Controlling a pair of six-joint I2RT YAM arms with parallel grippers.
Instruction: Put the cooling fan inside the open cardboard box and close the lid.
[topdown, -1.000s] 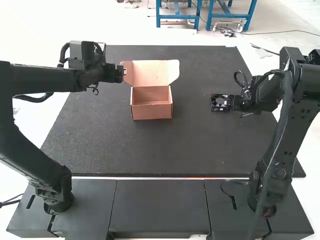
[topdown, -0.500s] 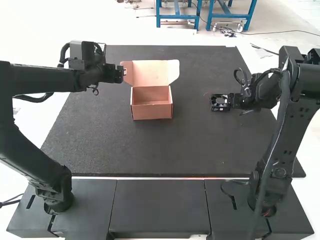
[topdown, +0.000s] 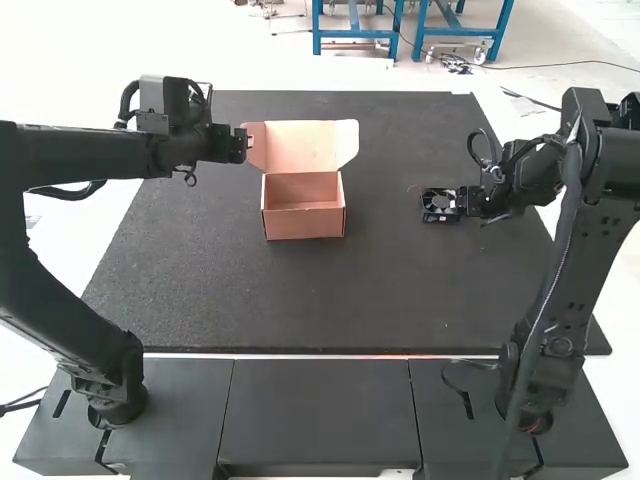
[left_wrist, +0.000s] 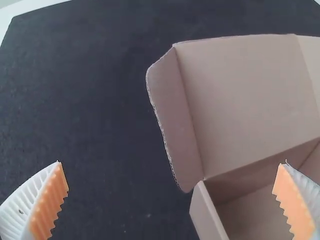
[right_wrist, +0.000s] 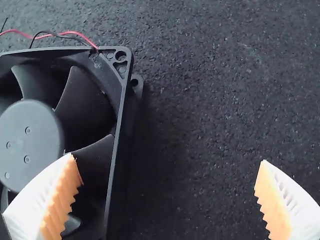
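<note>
ok so the cooling fan (right_wrist: 55, 135) isn't in the box yet, it's sitting on the black mat (topdown: 200, 260), looks like it's lying flat, red and black wires trailing off one corner. The right gripper (topdown: 465, 203) is right on top of it with the fingers spread wide and nothing pinched. One orange pad (right_wrist: 57, 200) sits over the fan's blades, the other one (right_wrist: 280, 205) is out over bare mat, so the fan's outer frame edge ends up between them. My read is that's deliberate: straddle the frame wall so closing down grabs a rigid edge instead of the blades or those thin wires. The wires are at the corner away from the fingers, which helps

The cardboard box (topdown: 303, 205) is well apart from that gripper, lid (topdown: 300, 145) standing up at the back, opening facing up and nothing inside as far as I can see. The left gripper (topdown: 240, 146) hangs just beside the lid's side flap (left_wrist: 170, 130), also wide open and gripping nothing. That flap and the box's near corner fall between its two pads. I'd guess it's parked there to stay out of the drop path while being in reach to fold the lid afterwards

So: grasp stage, early on. The risk I'd watch is the pad over the blades slipping into the fan opening
</note>
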